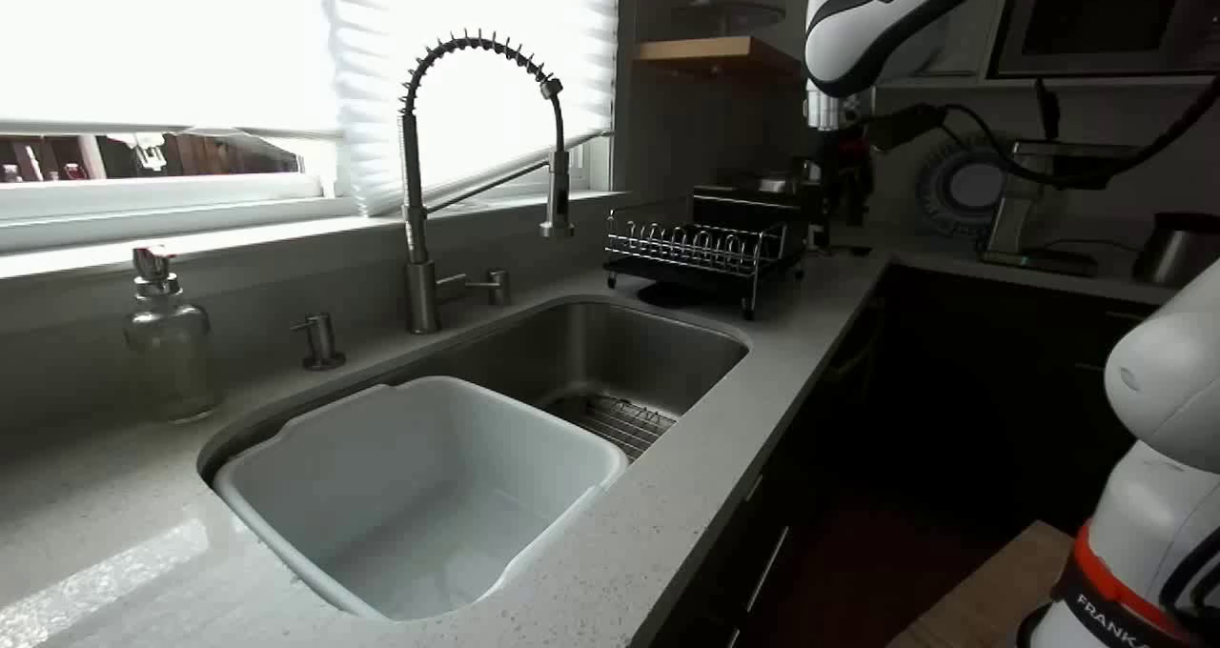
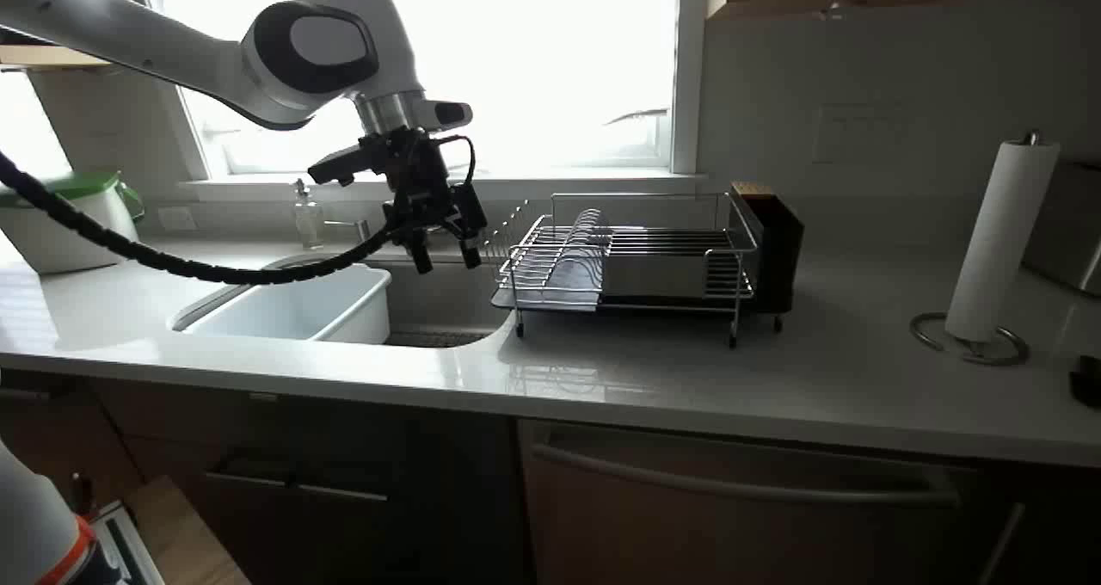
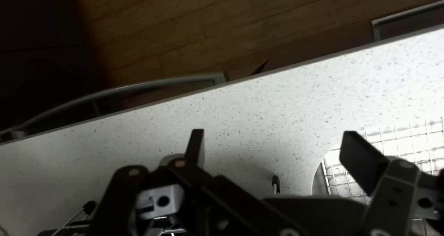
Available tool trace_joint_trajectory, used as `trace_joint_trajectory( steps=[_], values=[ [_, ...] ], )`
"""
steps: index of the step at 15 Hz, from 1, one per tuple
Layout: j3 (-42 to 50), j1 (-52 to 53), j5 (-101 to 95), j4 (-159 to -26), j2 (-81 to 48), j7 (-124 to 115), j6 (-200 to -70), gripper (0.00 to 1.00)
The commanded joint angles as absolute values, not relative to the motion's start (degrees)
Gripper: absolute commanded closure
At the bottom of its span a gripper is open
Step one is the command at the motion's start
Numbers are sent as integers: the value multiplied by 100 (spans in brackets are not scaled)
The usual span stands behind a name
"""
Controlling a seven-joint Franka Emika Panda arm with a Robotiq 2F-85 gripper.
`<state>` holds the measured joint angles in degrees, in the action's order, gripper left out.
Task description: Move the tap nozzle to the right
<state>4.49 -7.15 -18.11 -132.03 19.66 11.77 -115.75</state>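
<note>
Wrist view shows my jaws standing wide apart with nothing between, and in an exterior view the tap nozzle [image 1: 559, 195] hangs untouched near the sink [image 1: 658, 338], so I judge the whole rightward move is left.

Left of the dish rack [image 2: 654, 275] my gripper [image 2: 446, 261] hides part of the sink [image 2: 447, 299] in an exterior view, whose edge, right of the rack, crops an unidentifiable dark object [image 2: 1087, 383].

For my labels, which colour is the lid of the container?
Green; the lid shows best in an exterior view.
</note>
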Motion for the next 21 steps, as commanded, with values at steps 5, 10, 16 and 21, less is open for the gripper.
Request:
trace_joint_trajectory(
  steps=[5,10,16,21],
  values=[
    [503,-651,-1829,-13191,1966,1162,-11555,0],
    [288,-41,-985,-13067,2033,1544,-11701,0],
    [-168,1024,817,-12542,1732,1814,-12033,0],
    [-350,1491,1761,-12404,1309,2469,-13404,26]
  ],
)
